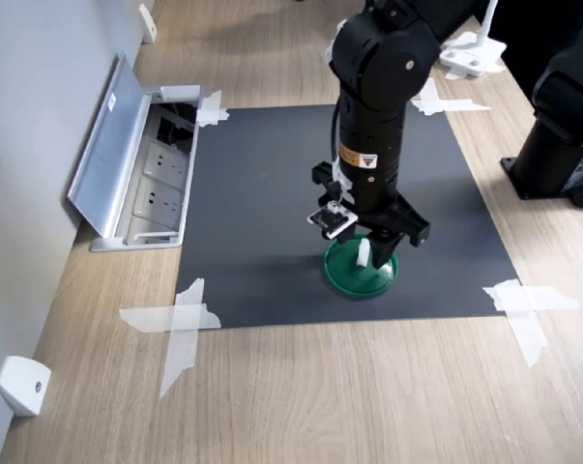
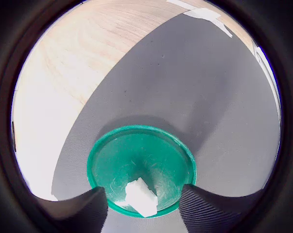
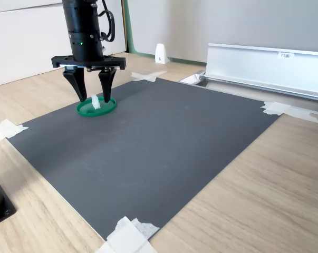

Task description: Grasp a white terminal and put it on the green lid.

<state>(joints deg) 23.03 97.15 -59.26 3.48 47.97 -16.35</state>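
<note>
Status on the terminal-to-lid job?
Mostly done: the white terminal stands inside the green lid, on the black mat. The tool hangs over it, open, fingers apart and clear of the piece. Left: lift the arm away.

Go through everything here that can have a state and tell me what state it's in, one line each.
gripper: open, fingers apart either side of the terminal
white terminal: released, resting inside the lid
green lid: flat on the mat, rim up, holding the terminal
floor socket box: cover flipped open
black mat: flat, corners taped down
</note>
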